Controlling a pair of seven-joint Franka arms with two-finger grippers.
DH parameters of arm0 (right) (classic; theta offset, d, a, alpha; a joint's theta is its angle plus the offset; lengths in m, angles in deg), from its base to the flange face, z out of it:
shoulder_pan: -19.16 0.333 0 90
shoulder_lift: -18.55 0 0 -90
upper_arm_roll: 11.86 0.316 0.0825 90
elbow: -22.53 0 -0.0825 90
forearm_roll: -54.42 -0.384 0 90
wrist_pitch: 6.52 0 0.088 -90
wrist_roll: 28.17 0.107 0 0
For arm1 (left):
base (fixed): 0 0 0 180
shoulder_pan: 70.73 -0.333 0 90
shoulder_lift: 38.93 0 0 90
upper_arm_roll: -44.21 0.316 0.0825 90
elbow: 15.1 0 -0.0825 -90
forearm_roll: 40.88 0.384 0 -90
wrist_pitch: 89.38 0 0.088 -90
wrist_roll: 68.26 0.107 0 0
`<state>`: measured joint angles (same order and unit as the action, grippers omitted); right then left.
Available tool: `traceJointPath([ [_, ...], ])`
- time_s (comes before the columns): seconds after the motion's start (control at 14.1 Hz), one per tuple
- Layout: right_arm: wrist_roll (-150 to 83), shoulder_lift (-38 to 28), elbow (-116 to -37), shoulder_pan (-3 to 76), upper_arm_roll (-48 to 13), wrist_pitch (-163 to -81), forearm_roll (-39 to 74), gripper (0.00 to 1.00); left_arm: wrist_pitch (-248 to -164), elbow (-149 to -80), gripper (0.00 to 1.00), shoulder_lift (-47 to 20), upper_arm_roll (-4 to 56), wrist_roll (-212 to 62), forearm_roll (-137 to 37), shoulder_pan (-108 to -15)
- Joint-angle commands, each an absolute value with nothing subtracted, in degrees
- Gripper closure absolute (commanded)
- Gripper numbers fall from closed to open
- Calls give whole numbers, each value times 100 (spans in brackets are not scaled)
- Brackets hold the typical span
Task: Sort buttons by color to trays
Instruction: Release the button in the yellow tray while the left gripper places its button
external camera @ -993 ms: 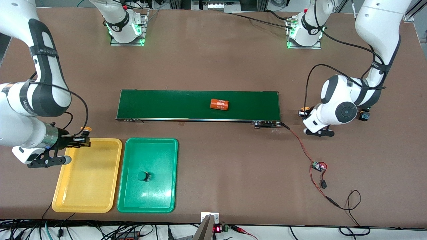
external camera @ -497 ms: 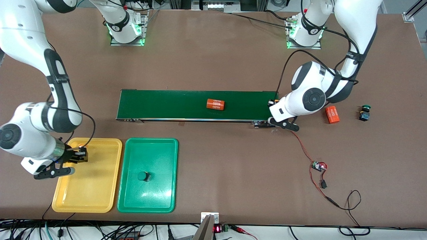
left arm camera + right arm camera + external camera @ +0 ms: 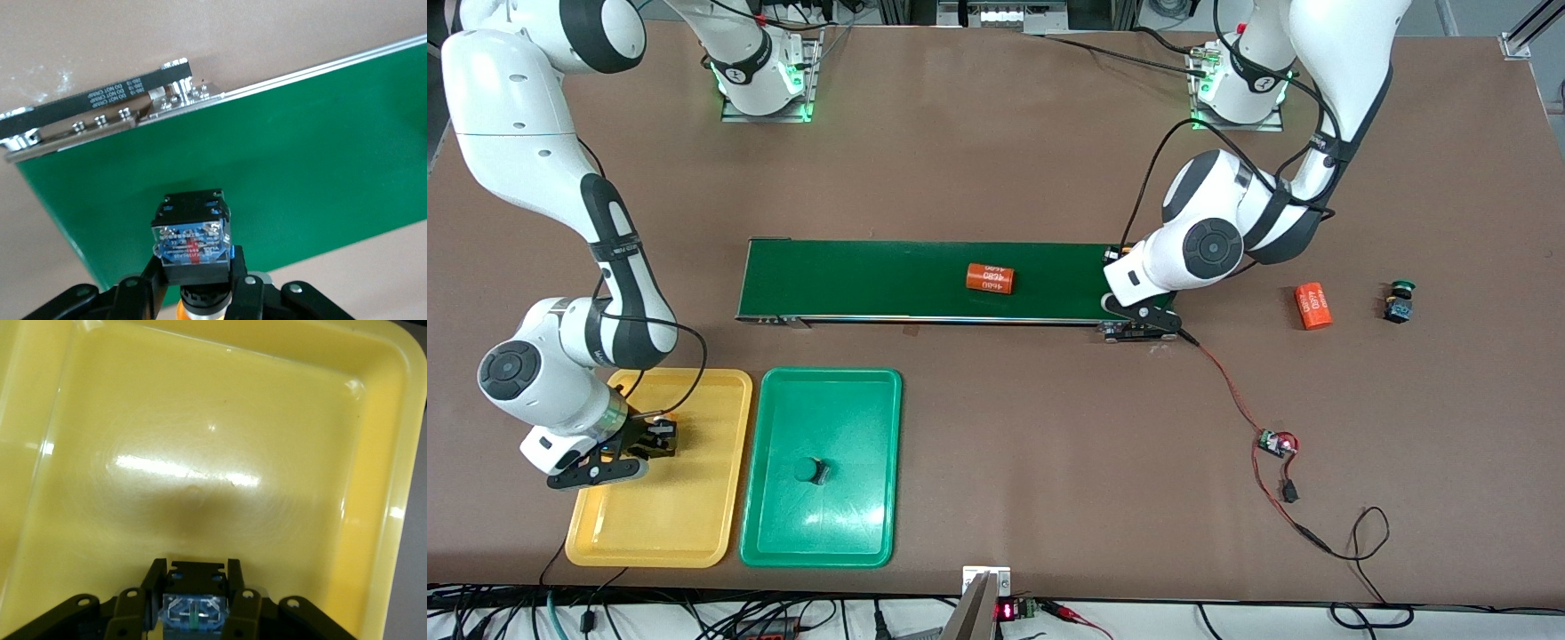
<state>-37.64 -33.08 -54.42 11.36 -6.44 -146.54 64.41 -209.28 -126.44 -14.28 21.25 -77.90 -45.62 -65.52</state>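
Two grips: right gripper (image 3: 193, 603) pinches a button (image 3: 192, 608) over the yellow tray (image 3: 694, 533), best released low; left gripper (image 3: 195, 283) clamps another button (image 3: 191, 233) above the conveyor belt (image 3: 320, 180).

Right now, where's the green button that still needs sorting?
In the front view, the loose green button sits on the bare table at the left arm's end, beside the orange cylinder, past the conveyor belt.

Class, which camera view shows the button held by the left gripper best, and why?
The left wrist view: the held button fills the foreground, clamped in the left gripper over the conveyor belt. The front view hides it under the arm; the right wrist view misses it.
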Motion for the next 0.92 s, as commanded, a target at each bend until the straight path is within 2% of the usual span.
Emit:
traceJointPath([
  [0.0,-3811,-3418,-5340,1178,-711,-14715,6531,10,-21295,-12822,60,-1336,2136,-7714,-4581,-6528],
  [0.07,-3811,-3418,-5340,1178,-711,-14715,6531,7,-21322,-12813,28,-1309,2144,-7688,-4572,-6528],
  [0.14,-3811,-3418,-5340,1178,-711,-14715,6523,0,-21409,-12804,0,-1318,2136,-7601,-4554,-6537],
  [0.43,-3767,-3331,-5454,1195,-694,-14610,6470,0,-21305,-12595,0,-1852,2232,-7591,-4616,-6720],
  [0.57,-3723,-3217,-5472,1204,-659,-14321,6470,0,-20657,-12297,0,-2003,2390,-7591,-4572,-6975],
  [0.71,-3574,-2954,-5472,1265,-632,-13743,6461,0,-20164,-12119,0,-1995,3142,-7600,-4336,-6994],
  [0.85,-3433,-2550,-5472,1371,-606,-12874,6461,0,-20214,-12206,0,-1794,3952,-7565,-4220,-7020],
])
